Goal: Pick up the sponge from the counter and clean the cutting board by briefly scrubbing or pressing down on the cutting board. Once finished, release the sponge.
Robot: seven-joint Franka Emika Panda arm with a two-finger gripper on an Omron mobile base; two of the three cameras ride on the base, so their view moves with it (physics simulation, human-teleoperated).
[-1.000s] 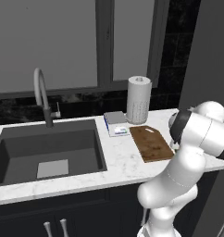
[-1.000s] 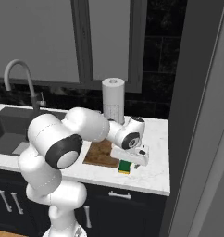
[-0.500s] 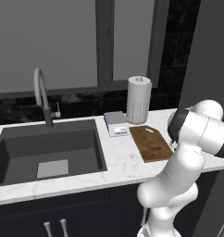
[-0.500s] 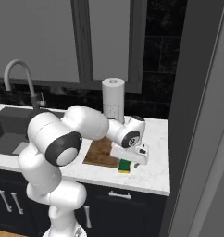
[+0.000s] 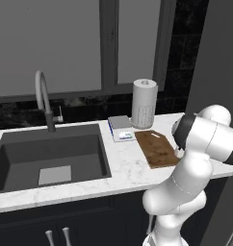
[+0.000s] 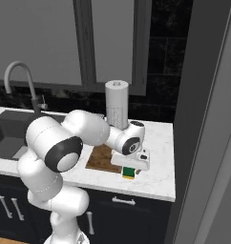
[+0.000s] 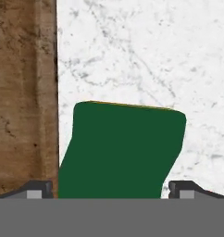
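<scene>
Hand view first: I'm looking straight down on the sponge (image 7: 121, 150), its green top sitting between my two finger tips (image 7: 37, 189), one at 8 o'clock and the other at 4 o'clock. The gripper (image 7: 111, 190) is spread wide, each tip standing just off a side of the sponge, so nothing is gripped. The sponge lies on the counter (image 7: 146, 55), and its lower left corner comes right up to the edge of the cutting board (image 7: 23, 92), which runs down the 9 o'clock side of the frame.

Right base view now: the sponge (image 6: 129, 172) shows green over yellow near the front edge of the counter (image 6: 158, 176), directly under the gripper (image 6: 131, 167), which hangs low over it. The cutting board (image 6: 100, 159) lies just at 9 o'clock of the sponge, partly behind my arm. Farther back, at 12 o'clock, a paper towel roll (image 6: 117, 104) stands upright near the wall.

Left base view: the cutting board (image 5: 157, 149) lies flat on the counter (image 5: 123, 168), my arm covering its right side. Beyond it, at 11 o'clock, the scale (image 5: 122, 128) sits just beside the paper towel roll (image 5: 144, 104). The dark sink (image 5: 51, 153) lies well off at 9 o'clock, the faucet (image 5: 44, 98) behind it.
</scene>
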